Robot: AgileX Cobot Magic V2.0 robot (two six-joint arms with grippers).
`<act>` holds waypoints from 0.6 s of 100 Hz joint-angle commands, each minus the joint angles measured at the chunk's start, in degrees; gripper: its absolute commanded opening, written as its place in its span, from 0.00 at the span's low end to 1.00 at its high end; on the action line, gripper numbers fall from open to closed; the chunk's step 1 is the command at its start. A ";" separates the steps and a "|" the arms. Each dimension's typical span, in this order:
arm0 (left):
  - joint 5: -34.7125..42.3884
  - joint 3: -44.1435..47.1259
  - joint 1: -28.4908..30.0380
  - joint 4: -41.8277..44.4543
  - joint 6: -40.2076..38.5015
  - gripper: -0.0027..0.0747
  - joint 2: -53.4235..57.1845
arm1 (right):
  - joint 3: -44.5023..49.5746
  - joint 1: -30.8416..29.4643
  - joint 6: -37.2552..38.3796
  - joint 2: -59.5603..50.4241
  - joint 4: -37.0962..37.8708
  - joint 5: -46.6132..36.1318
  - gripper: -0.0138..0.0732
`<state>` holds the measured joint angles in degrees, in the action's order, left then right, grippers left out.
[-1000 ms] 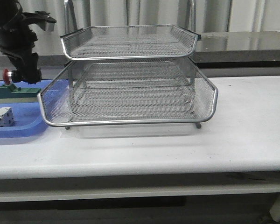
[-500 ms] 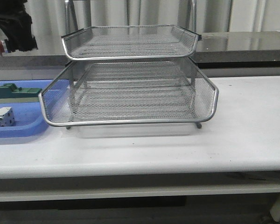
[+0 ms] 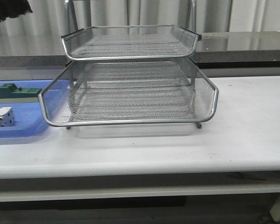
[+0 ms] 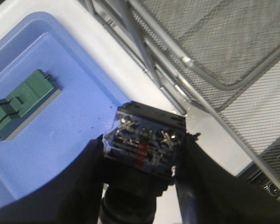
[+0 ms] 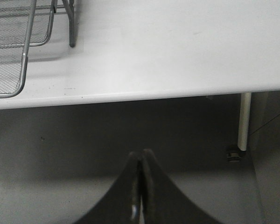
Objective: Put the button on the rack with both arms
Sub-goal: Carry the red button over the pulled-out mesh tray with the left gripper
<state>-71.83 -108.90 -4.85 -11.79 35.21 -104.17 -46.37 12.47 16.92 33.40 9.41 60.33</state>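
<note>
Since a second ago my left gripper (image 4: pixel 142 186) has risen off the blue tray (image 4: pixel 60 126) — it pinches the button (image 4: pixel 143 140) high over the table's left end, beside the rack (image 3: pixel 130 93). My right gripper (image 5: pixel 140 186) is pressed together, high out past the table's front edge.

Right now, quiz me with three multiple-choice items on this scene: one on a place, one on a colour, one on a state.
1. Where does the green block lie?
A. in the blue tray
B. on the rack's top tier
C. on the floor

2. What colour is the rack?
A. red
B. silver
C. yellow

3. How is the right hand?
A. shut on a box
B. wide open
C. shut, holding nothing

Answers: 1 A, it rests on blue plastic; 2 B, bare metal mesh; 3 C, its fingers meet with nothing between, while the left hand grips the button.
</note>
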 commanded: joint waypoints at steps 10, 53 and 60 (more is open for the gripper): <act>-1.17 1.08 -4.48 -3.22 -0.31 0.02 7.30 | -1.35 -0.25 -0.09 0.23 1.18 -2.97 0.08; -0.25 1.84 -24.09 -2.59 2.75 0.02 2.41 | -1.35 -0.25 -0.09 0.23 1.18 -2.92 0.08; -0.23 1.84 -25.87 -2.59 2.75 0.02 0.31 | -1.35 -0.25 -0.09 0.23 1.18 -2.92 0.08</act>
<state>-71.95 -105.81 -28.50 -13.02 37.73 -104.37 -46.37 12.47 16.92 33.40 9.41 60.33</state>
